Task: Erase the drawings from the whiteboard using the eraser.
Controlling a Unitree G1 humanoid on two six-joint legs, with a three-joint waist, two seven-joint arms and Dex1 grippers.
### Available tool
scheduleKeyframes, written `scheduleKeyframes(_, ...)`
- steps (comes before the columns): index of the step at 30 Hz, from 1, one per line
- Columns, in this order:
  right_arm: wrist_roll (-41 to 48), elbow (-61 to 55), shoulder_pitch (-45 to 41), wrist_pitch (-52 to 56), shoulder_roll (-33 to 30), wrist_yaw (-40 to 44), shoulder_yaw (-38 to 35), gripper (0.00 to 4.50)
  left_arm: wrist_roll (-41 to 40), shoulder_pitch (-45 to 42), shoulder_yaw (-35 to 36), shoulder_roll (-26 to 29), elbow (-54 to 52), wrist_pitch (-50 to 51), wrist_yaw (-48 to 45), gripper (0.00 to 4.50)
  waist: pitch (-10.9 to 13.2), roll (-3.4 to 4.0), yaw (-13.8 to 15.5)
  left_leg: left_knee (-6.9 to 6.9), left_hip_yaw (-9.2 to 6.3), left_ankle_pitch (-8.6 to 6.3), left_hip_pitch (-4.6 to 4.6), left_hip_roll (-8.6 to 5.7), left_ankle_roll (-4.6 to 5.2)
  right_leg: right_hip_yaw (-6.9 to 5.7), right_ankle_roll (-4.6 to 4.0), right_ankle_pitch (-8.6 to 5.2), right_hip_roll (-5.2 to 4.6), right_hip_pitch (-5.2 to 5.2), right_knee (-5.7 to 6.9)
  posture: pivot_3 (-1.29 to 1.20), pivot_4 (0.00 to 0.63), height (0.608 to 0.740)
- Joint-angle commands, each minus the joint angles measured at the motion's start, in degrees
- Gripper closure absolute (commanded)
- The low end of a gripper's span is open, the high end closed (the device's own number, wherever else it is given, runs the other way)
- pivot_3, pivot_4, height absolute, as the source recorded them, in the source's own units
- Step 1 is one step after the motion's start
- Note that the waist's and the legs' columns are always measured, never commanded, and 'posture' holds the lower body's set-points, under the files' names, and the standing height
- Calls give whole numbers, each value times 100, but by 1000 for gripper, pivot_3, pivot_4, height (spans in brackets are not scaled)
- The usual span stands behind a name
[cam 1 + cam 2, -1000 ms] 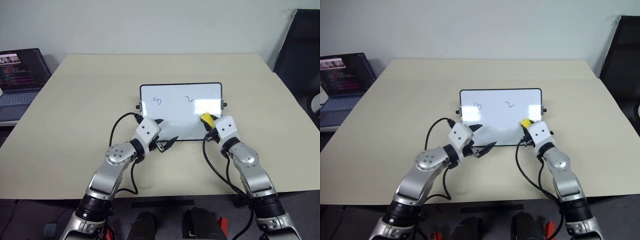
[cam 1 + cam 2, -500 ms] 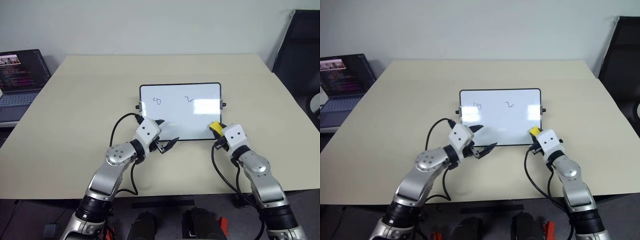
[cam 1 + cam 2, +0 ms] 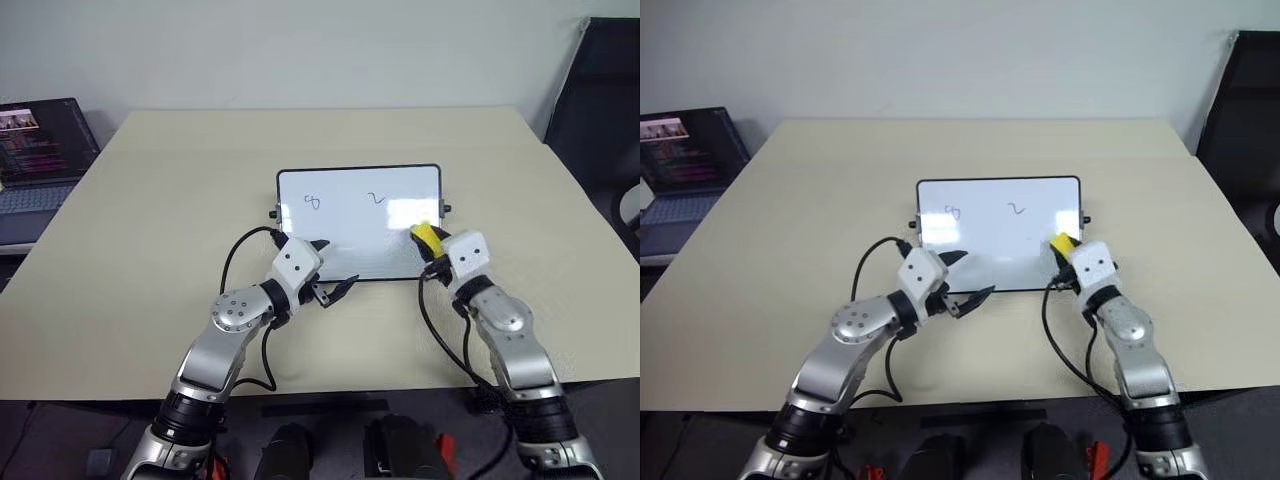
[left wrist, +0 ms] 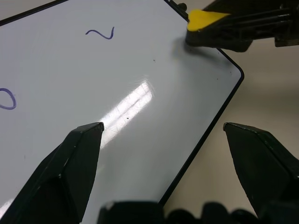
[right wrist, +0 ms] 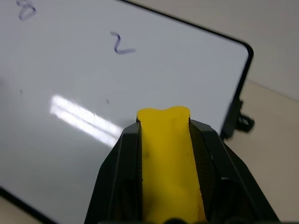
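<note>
- Eraser (image 5: 168, 163) clamped between the right gripper (image 3: 432, 243) jaws, yellow end sticking out past the tips, over the right part of the whiteboard (image 3: 350, 245).
- Change: half a second ago the right gripper sat at the board's near right corner, by the frame; now it is back up over the white surface, nearer the right knob. A second ago it was in roughly this same spot, so this reads as a back-and-forth wiping stroke.
- Drawings: two marks visible, a squiggle (image 3: 376, 198) ahead and to the left of the eraser tip, a loop mark (image 3: 313, 203) further left, ahead of the left jaws. Both unchanged over the last second.
- Surface around the eraser looks clean; judgement: that patch is done, two marks left, task partway.
- Left gripper (image 3: 334, 268) jaws wide apart, holding nothing, over the board's near edge, hasn't moved. Can't tell if it touches the board.
- Next, likely: sweep eraser forward-left to the squiggle.
- Counter (image 3: 150, 220) carries the board; laptop (image 3: 35, 165) far off to the left.
</note>
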Motion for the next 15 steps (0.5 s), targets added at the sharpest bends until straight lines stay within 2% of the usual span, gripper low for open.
scheduleKeyframes(1,31,126,-85,-209,12,23,37,3394,-73,-3,93,36,-239,-42,-21,0,0,0,17,0,-1,0,-2,0,0,0,0,0,-3,0,-3,0,150,740)
scheduleKeyframes(7,-435,407,-47,172,-270,-91,164,3394,-73,67,115,65,-359,29,10,0,0,0,15,2,4,0,-4,1,0,6,7,4,-13,2,-11,0,150,740)
scheduleKeyframes(15,-365,-54,501,277,-531,-50,3,3394,-68,60,132,68,-335,41,13,0,-2,-3,18,5,1,1,4,0,1,2,5,3,-9,9,-6,0,150,740)
